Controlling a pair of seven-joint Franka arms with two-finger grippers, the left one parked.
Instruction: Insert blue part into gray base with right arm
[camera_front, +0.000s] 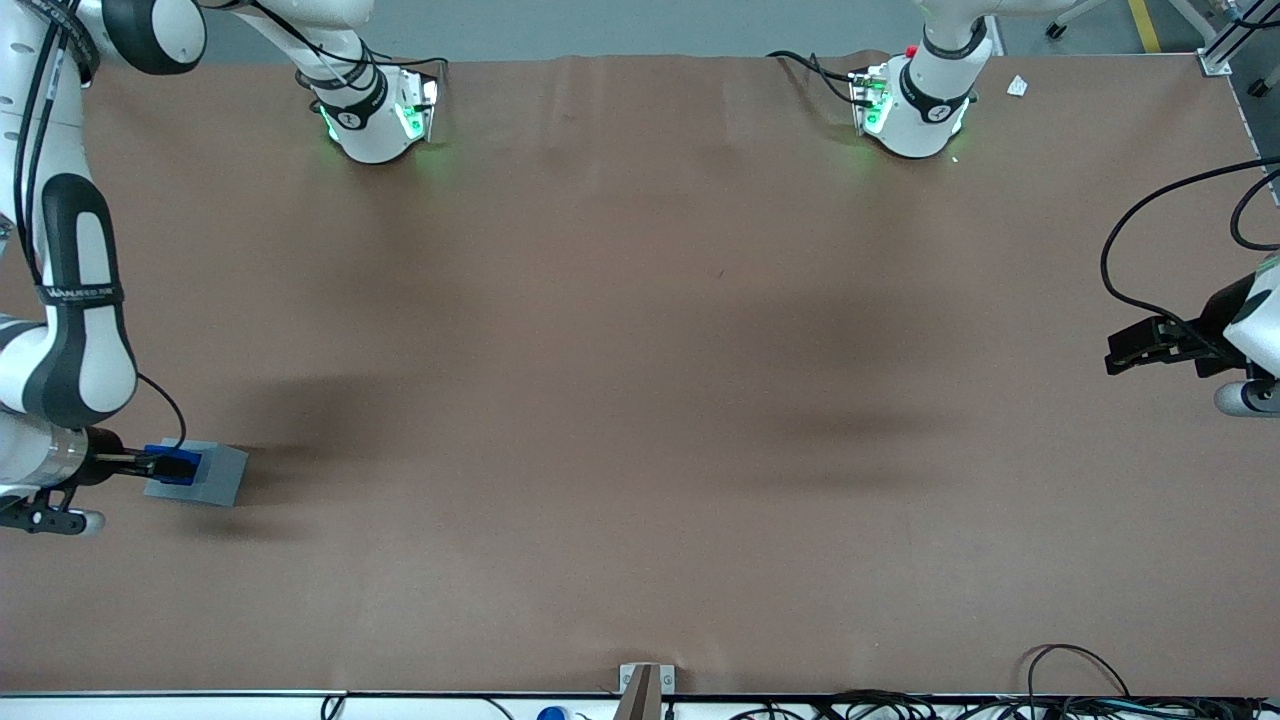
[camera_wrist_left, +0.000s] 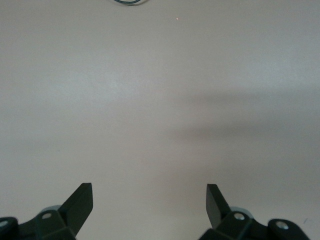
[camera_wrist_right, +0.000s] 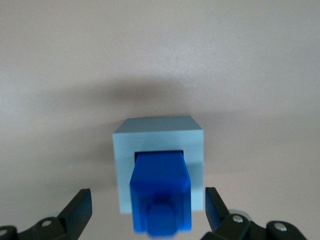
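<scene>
I see the blue part (camera_wrist_right: 161, 192) standing in the socket of the base (camera_wrist_right: 158, 137), its lower end inside the square opening and its upper end sticking up above the gray top face. In the right wrist view it sits between the two jaws, which stand wide, one on each side, with open gaps to the blue plastic; neither finger (camera_wrist_right: 80, 207) touches it. So the gripper (camera_front: 150, 465) grips nothing.

From the front, the gripper hangs just over the base (camera_front: 215, 475), with the blue part (camera_front: 178, 466) right at its tip. The base rests on the brown surface (camera_front: 640, 400) at the working arm's end, nearer to the front camera than the arm's foot. The right arm (camera_front: 70, 300) bends down over it.

I count one blue part, one base and two grippers, each with two jaws. The base's shadow spreads on the surface beside it, toward the parked arm's end.
</scene>
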